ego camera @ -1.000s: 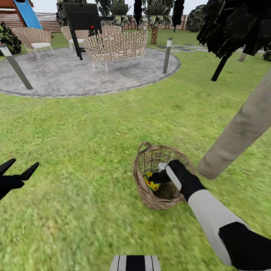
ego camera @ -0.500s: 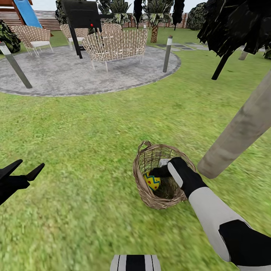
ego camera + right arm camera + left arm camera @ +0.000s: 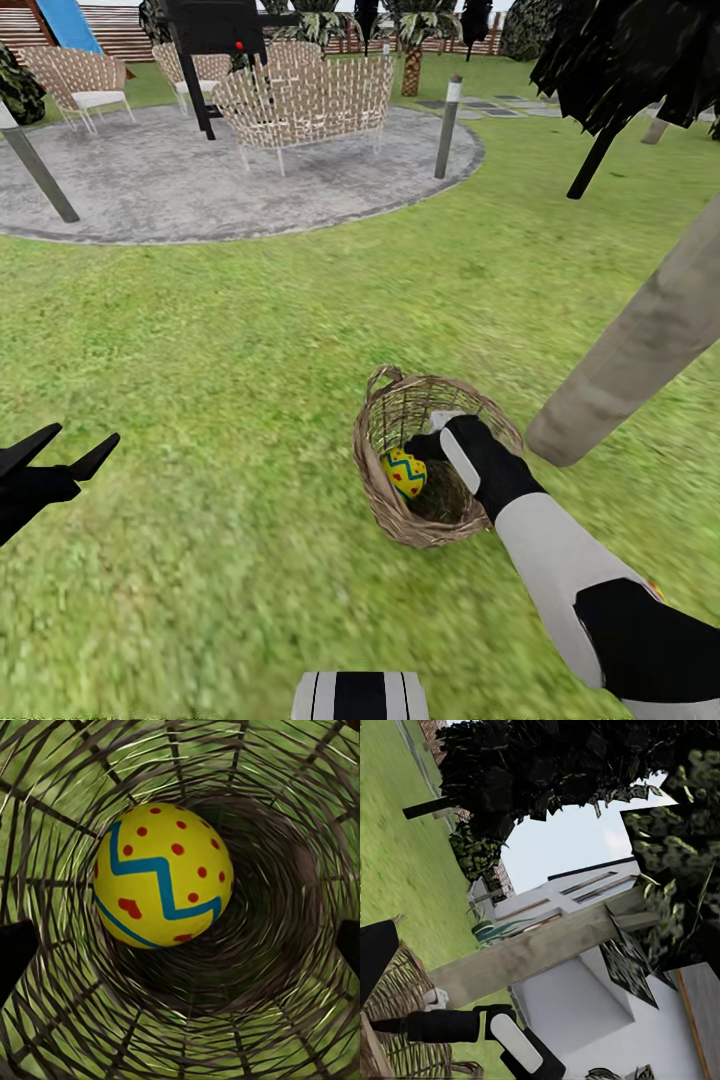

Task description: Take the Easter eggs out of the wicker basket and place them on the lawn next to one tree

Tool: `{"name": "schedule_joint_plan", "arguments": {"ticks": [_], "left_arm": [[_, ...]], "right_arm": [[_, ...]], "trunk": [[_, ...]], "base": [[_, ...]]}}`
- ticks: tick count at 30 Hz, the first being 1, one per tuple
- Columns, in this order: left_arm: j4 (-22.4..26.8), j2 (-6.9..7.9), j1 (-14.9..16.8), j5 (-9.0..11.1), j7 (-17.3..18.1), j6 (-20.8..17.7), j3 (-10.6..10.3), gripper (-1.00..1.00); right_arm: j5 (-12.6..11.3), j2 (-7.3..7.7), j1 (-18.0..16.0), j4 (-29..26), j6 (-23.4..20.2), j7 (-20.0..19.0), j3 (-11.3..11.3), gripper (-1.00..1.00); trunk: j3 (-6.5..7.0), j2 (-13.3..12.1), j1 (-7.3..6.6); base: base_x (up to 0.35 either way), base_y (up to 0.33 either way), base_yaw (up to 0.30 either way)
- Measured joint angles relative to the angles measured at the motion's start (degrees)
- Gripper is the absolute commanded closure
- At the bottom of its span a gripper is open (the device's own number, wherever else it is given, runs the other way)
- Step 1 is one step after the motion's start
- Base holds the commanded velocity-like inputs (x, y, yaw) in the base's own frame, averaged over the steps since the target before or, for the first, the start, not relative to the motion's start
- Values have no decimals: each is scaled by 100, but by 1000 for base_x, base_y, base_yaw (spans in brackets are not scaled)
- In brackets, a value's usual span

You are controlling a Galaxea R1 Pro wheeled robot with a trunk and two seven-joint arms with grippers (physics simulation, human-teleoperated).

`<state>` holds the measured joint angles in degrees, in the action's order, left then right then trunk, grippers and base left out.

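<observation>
The brown wicker basket (image 3: 385,495) stands on the lawn (image 3: 230,360), close to a thin grey-beige tree trunk (image 3: 640,345). One yellow Easter egg (image 3: 405,472) with a blue zigzag and red dots lies inside against the basket's near-left wall. My right gripper (image 3: 428,450) reaches down into the basket just right of the egg. In the right wrist view the egg (image 3: 161,885) sits ahead of the open gripper (image 3: 181,951), whose dark fingertips (image 3: 15,960) show at the edges with nothing between them. My left gripper (image 3: 72,447) hangs open over the grass at far left. Other eggs are hidden.
A grey round patio (image 3: 200,190) with pale lattice chairs (image 3: 305,105), a black grill and short posts (image 3: 446,125) lies beyond. A dark-leaved tree (image 3: 640,60) stands at the back right. In the left wrist view the trunk (image 3: 532,952) crosses before a white house.
The head view has tilted slightly downward. My right gripper has shifted a little inside the basket, and more of the egg shows. The left gripper has hardly moved in the view.
</observation>
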<state>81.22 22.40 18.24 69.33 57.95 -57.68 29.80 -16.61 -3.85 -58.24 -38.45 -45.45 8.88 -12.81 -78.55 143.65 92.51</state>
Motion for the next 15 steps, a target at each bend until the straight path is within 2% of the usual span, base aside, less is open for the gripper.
{"name": "schedule_joint_plan", "arguments": {"ticks": [4,8,11,15], "left_arm": [[-2,-6,1,3,0,4,-2,-100],[-3,-31,-2,-8,-6,9,-13,-100],[-4,-61,-2,-6,-8,8,-79,-100],[-2,-77,-1,-10,-8,9,-155,-100]], "right_arm": [[-3,-4,-33,48,46,6,1,-100],[-4,-45,-128,362,418,2,5,-100],[2,-142,-237,664,522,-4,9,-100],[4,-410,-368,891,667,26,5,-100]], "trunk": [[-45,3,5],[-111,7,13],[-112,7,12],[-133,8,15]], "base": [[0,0,0],[0,0,0],[0,0,0],[0,0,0]]}}
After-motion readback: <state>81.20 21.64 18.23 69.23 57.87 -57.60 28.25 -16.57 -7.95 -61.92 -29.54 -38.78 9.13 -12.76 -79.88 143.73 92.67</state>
